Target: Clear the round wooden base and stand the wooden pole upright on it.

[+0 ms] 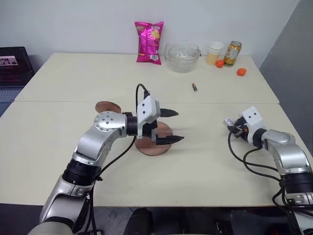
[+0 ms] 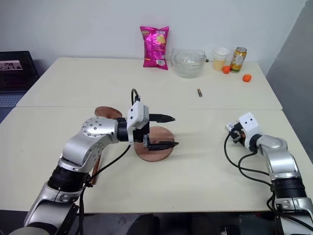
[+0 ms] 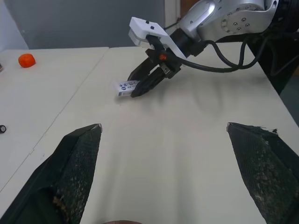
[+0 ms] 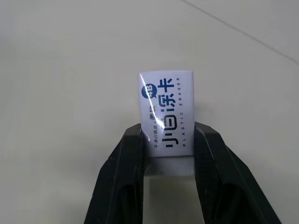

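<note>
While a small white eraser (image 4: 167, 113) is clamped between the fingers of the right gripper (image 1: 234, 126), well off to the right above the table (image 1: 205, 161), the round wooden base (image 2: 155, 143) appears cleared, though partly covered by the wide-open left gripper (image 1: 172, 126) hovering over it. Standing the wooden pole (image 2: 94, 169) is judged still undone: only a short stretch of rod and a round disc are seen behind the left arm.

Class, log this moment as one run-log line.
right tool: shut on eraser | left tool: open over base | pole: not yet placed
</note>
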